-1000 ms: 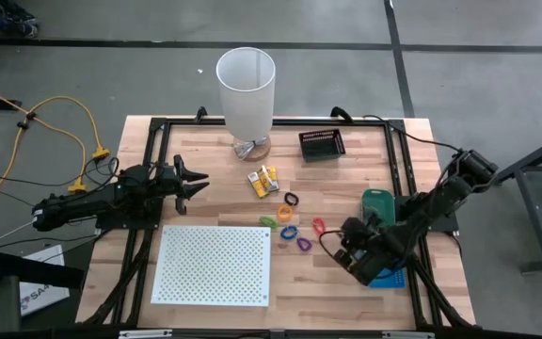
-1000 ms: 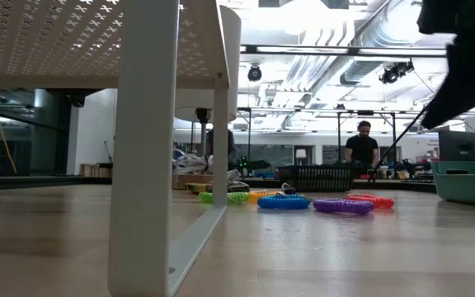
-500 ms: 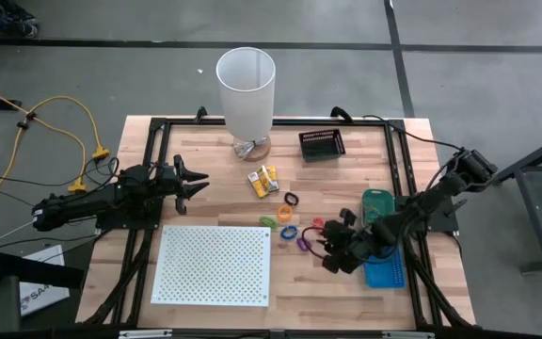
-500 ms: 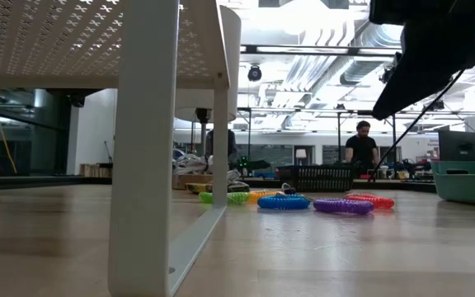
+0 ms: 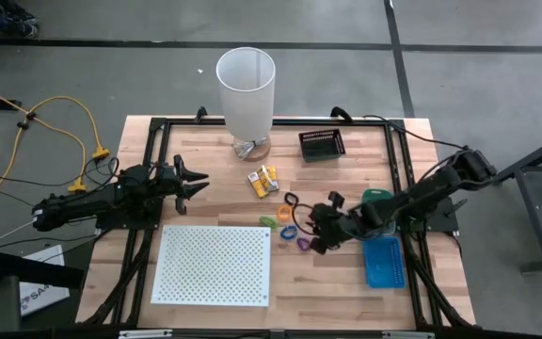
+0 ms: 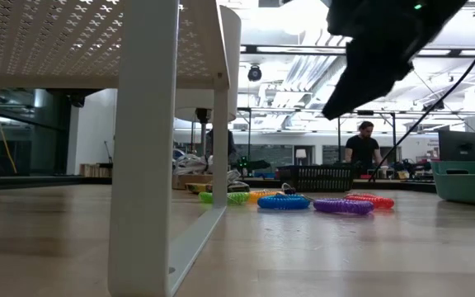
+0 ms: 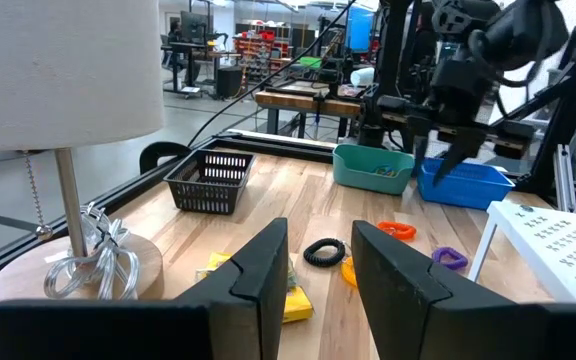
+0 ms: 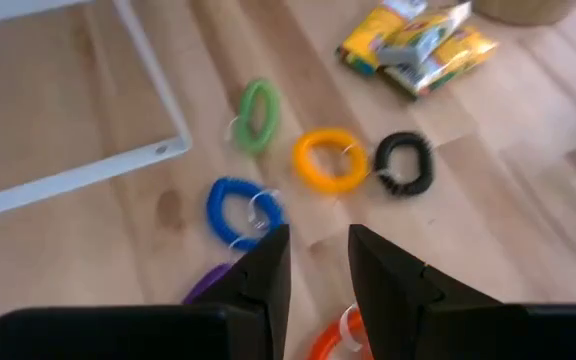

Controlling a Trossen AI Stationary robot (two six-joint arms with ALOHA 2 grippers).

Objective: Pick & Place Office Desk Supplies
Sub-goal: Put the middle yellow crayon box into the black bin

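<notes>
— What are the right gripper (image 5: 316, 229) fingers (image 8: 260, 272) doing?
— Narrowly parted, holding nothing, hanging over the coiled loops: blue loop (image 8: 240, 210), orange loop (image 8: 328, 160), green loop (image 8: 257, 112), black loop (image 8: 405, 163).
— And the packets?
— The yellow packets (image 5: 263, 180) lie near the white lamp (image 5: 247, 87), beyond the loops.
— The other arm?
— The left gripper (image 5: 196, 181) waits at the table's left edge, fingers (image 7: 258, 270) slightly apart, empty
</notes>
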